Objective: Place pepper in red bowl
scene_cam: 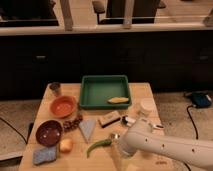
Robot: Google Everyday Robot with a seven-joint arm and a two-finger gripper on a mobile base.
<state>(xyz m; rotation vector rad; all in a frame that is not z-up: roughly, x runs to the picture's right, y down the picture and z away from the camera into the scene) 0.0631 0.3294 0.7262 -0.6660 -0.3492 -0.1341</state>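
Observation:
The slim, curved green pepper (pixel 98 145) lies on the wooden table (pixel 142 92) near the front edge. A dark red bowl (pixel 48 132) stands empty at the front left, and an orange-red bowl (pixel 63 106) stands behind it. My white arm (pixel 160 147) reaches in from the lower right. My gripper (pixel 116 141) is at the arm's left end, just right of the pepper's thick end and low over the table. I cannot tell whether it touches the pepper.
A green tray (pixel 105 92) at the back holds a yellow corn-like piece (pixel 118 100). A small cup (pixel 55 88), a grey wedge (pixel 87 129), dark grapes (pixel 73 123), a blue sponge (pixel 44 155), a yellow fruit (pixel 65 145), a brown bar (pixel 109 120) and a white container (pixel 147 106) lie around.

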